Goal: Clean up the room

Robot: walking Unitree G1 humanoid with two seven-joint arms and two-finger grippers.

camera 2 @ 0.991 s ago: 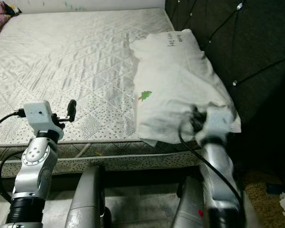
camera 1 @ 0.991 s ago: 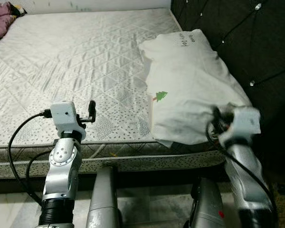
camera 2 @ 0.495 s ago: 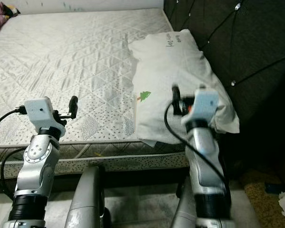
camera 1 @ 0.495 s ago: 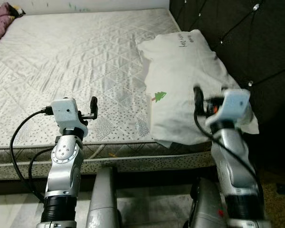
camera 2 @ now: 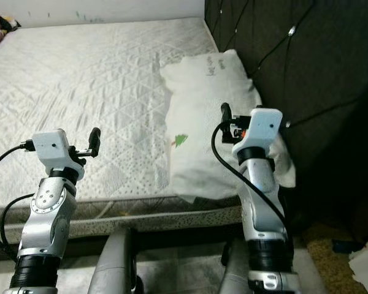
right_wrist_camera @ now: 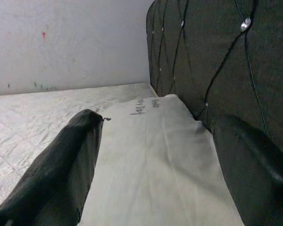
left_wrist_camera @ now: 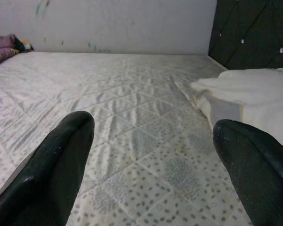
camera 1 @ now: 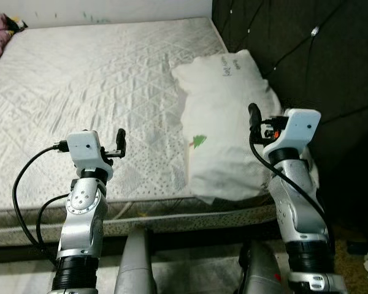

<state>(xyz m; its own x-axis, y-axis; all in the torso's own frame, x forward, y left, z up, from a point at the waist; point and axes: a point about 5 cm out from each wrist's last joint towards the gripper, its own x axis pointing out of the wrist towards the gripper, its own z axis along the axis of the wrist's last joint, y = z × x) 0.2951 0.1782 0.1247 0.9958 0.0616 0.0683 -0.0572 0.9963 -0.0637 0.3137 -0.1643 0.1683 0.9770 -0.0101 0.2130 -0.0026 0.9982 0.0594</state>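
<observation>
- While both arms are raised over the near edge of the bed, the right gripper [camera 1: 253, 114] hangs with its jaws spread wide and holding nothing; ahead of and below them lies the white rectangular pillow with a small green tree print [camera 1: 218, 122].
- Across from it, the left gripper [camera 1: 120, 138] has its jaws just as wide and empty, with bare mattress ahead of them and the pillow's edge off to their right.
- Judging by the task, the pillow is the thing to tidy. To do it well, the right jaws should probably drop onto a fold near the closest corner and pinch cloth, not the bulk.
- A corner of the pillow overhangs the mattress edge, so a careless tug could drag it off.
- Beneath the jaws, the grey-white quilted mattress [camera 1: 80, 79] is speckled near its front.
- Beyond the right jaws stands the dark tufted headboard with shiny buttons [camera 1: 294, 49]. Far ahead of the left jaws lies a crumpled pink cloth [left_wrist_camera: 2, 45], by the pale wall [left_wrist_camera: 108, 23].
</observation>
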